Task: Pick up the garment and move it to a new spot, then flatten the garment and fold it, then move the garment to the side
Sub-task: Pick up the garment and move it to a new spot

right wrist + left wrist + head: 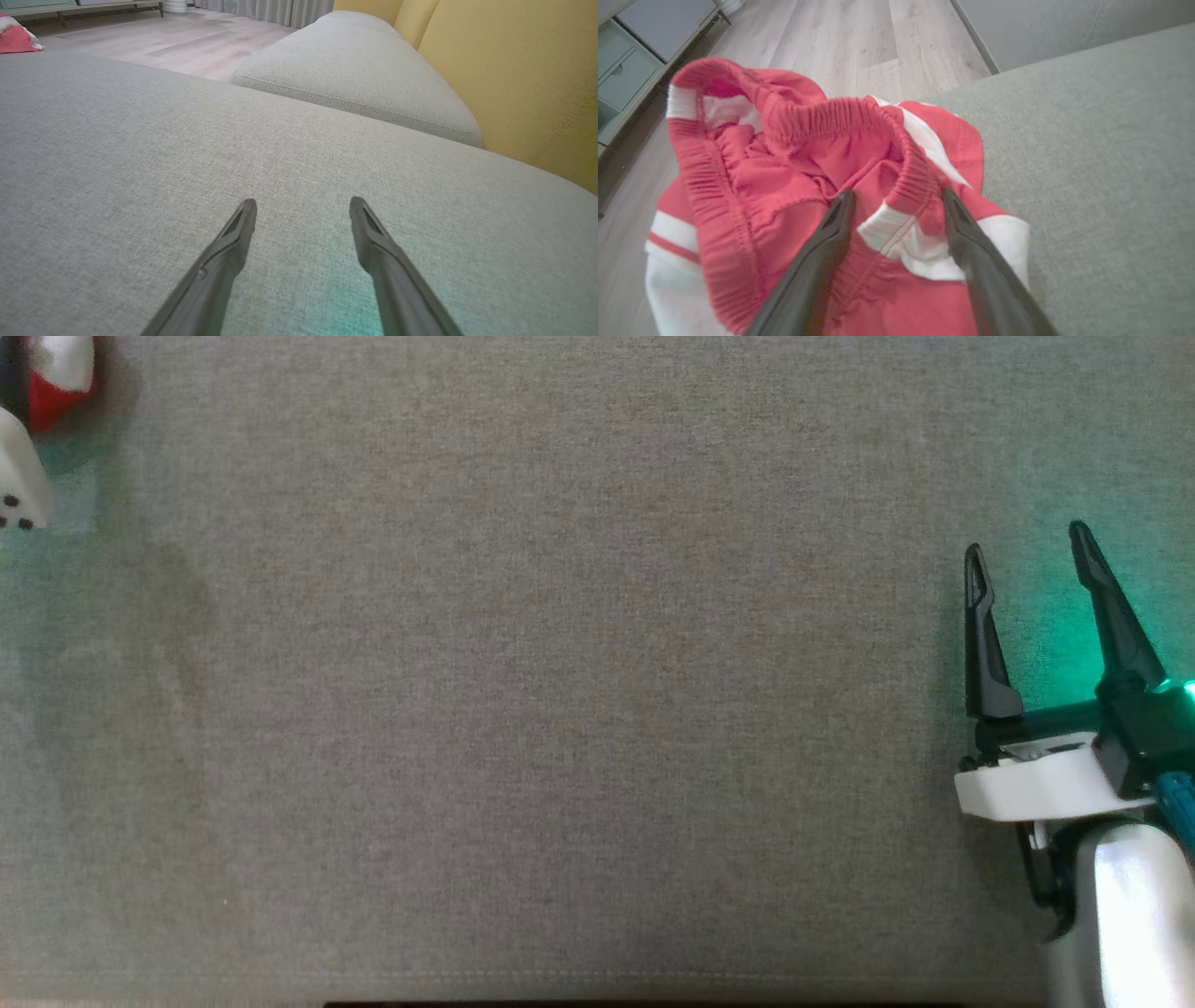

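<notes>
The left gripper point(896, 196) angles down over the crumpled red-and-white garment point(784, 172) at the grey woven cushion's point(1087, 163) edge. Its fingers are spread wide astride the ribbed elastic waistband point(859, 116), gripping nothing. The right gripper point(1027, 543) hovers low over the cushion, wide apart, empty.

One garment point(784, 158) — two hands point(896, 196) point(1026, 538)

no readable text, labels, brands, numbers or signs anywhere in view
</notes>
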### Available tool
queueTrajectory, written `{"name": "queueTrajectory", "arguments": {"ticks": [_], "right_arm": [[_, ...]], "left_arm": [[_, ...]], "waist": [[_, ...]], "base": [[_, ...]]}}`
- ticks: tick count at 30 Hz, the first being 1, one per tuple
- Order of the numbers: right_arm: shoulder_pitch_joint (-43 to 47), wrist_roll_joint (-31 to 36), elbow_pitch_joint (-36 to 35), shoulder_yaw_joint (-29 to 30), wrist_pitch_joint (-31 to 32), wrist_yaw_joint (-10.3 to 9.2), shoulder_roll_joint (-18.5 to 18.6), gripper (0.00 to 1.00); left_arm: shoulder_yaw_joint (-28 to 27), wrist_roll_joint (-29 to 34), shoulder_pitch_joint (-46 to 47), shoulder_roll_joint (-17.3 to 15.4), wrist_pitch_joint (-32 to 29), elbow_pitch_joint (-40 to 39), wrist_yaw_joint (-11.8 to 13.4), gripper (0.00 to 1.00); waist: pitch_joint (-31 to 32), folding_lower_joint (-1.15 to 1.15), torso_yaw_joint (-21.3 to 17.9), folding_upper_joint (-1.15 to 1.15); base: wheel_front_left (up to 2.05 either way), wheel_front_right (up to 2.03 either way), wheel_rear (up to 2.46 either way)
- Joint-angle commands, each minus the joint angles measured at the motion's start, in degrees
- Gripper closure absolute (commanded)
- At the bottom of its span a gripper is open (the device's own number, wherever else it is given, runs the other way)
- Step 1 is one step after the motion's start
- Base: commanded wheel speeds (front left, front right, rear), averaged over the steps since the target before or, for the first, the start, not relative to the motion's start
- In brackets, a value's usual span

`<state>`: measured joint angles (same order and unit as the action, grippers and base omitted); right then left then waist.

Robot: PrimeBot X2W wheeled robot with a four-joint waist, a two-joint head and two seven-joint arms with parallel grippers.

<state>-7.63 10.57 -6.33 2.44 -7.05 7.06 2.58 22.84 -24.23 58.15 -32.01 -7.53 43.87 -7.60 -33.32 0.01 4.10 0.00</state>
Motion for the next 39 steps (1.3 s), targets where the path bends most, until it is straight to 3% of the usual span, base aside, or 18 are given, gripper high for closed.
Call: {"name": "queueTrajectory", "arguments": {"ticks": [1,2,3,4,13,19,26,32,39], "right_arm": [[-0.42,-0.48,-1.36,-1.30,-0.31,0.43,0.30,0.00],[-0.48,-0.63,-1.10,-1.35,-0.42,0.43,0.30,0.00],[-0.54,-0.79,-0.79,-1.41,-0.54,0.43,0.30,0.00],[-0.63,-0.94,-0.49,-1.53,-0.68,0.43,0.30,0.00],[-1.14,-2.52,3.39,-1.72,-2.60,0.43,0.30,0.00],[-0.45,-5.04,8.23,-1.37,-4.39,0.43,0.30,0.00],[2.14,-8.59,14.06,-1.44,-6.32,0.43,0.30,0.00],[5.60,-10.90,17.66,-0.96,-7.28,0.43,0.30,0.00],[7.96,-11.91,18.90,0.36,-7.77,0.43,0.30,0.00]], "left_arm": [[0.15,-0.33,1.70,-4.36,-0.83,0.09,0.12,0.55],[1.43,-0.53,1.59,-4.42,-1.35,0.35,0.12,0.78],[2.50,-0.86,1.58,-4.55,-1.60,0.47,0.12,0.93],[3.04,-1.27,1.74,-4.70,-1.33,0.56,0.12,1.00],[5.44,-5.05,3.30,-5.17,1.33,-0.28,0.11,1.00],[8.07,-7.82,5.09,-5.71,1.35,-5.33,0.11,1.00],[14.88,-10.41,7.08,-5.70,-3.02,-14.18,0.11,1.00],[19.48,-15.33,7.78,-2.14,-5.91,-20.95,0.11,1.00],[21.66,-20.03,7.94,4.76,-4.97,-26.80,0.14,1.00]], "waist": [[0.31,-0.01,0.02,0.00],[0.49,-0.01,0.08,0.00],[0.72,-0.01,0.19,0.00],[0.96,-0.01,0.28,0.00],[6.47,-0.01,0.52,0.00],[14.62,-0.01,-0.31,0.00],[25.31,-0.01,-2.87,0.00],[33.09,-0.01,-5.87,0.00],[34.90,-0.01,-8.20,0.00]], "base": [[0.00,0.00,0.00],[0.00,0.00,0.00],[0.00,0.00,0.00],[0.00,0.00,0.00],[0.00,0.00,0.00],[0.00,0.00,0.00],[0.00,0.00,0.00],[0.00,0.00,0.00],[0.00,0.00,0.00]]}}
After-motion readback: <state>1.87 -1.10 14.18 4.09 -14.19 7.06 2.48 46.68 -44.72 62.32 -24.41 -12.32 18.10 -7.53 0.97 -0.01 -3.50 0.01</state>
